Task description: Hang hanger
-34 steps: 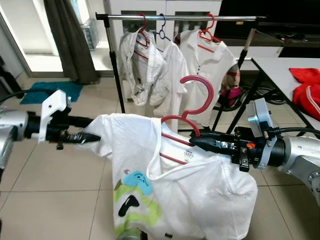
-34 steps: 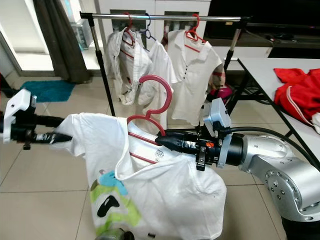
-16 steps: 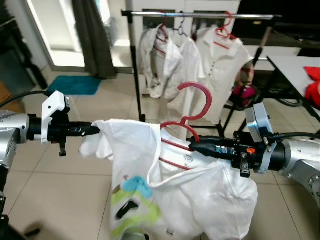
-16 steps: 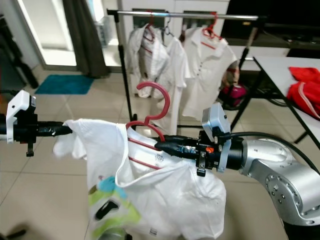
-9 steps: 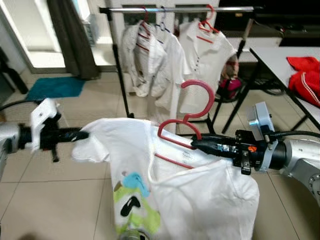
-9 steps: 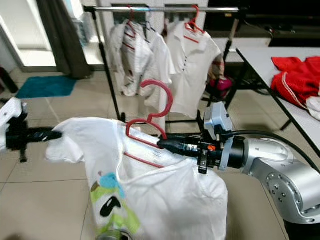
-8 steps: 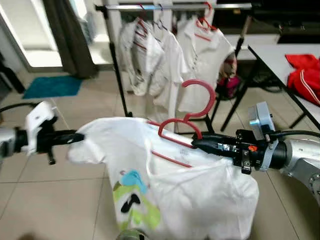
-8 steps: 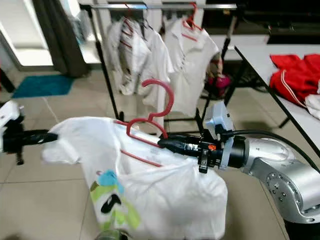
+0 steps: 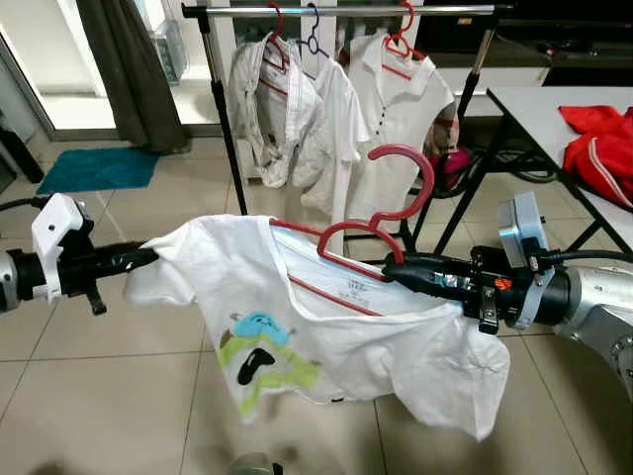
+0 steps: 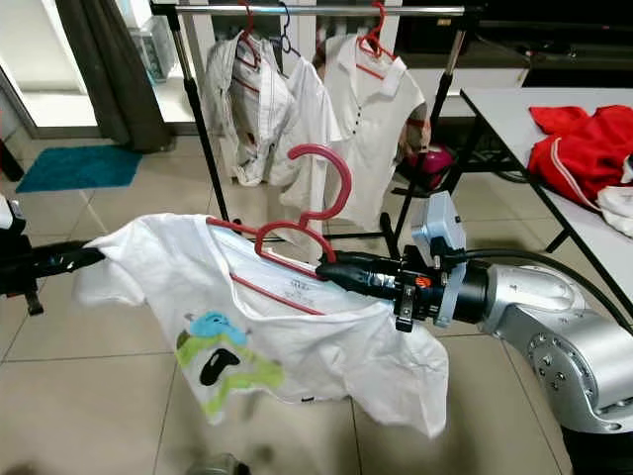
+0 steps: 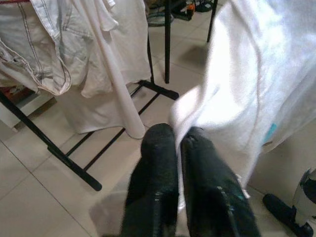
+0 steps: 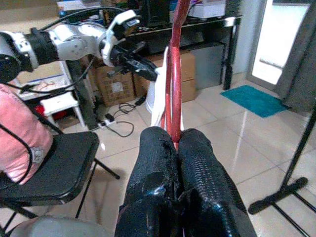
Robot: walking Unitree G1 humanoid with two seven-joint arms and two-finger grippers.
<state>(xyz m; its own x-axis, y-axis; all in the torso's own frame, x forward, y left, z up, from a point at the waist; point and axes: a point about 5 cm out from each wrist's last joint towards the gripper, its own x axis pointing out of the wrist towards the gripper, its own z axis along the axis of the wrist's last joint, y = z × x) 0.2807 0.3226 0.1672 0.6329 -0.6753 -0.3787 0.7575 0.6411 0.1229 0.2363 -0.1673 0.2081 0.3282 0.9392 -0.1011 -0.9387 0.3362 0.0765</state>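
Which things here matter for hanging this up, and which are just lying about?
Job:
red hanger in right tool
white T-shirt, sleeve in left tool
clothes rail

Lying about:
hung shirts
red jacket
teal mat

Hanger (image 9: 381,213): red, as I see it.
T-shirt (image 9: 326,336): white, blue-green-black print.
Rug (image 9: 99,168): teal.
Jacket on worktop (image 9: 601,148): red, white stripe.

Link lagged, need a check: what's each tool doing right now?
Left tool: shut on the white T-shirt sleeve.
Right tool: shut on the red hanger.
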